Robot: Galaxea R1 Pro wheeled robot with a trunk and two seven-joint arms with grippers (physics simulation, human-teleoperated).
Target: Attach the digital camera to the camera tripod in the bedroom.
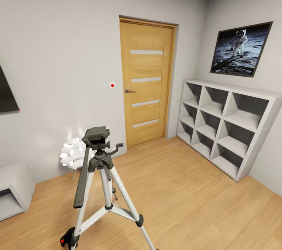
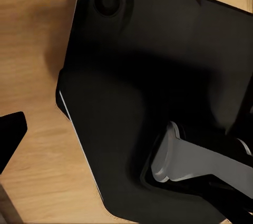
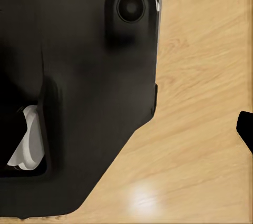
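I am facing the tripod (image 1: 102,171), standing on the wood floor (image 1: 188,199) in front of the door (image 1: 145,81), with the shelves (image 1: 227,124) along the right wall. My wrist cameras are looking down at my dark base; I cannot tell whether my grippers are open.

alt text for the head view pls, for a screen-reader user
A camera tripod with silver legs and a bare black head stands on a light wood floor. Behind it are a closed wooden door, white cube shelves and an astronaut picture.
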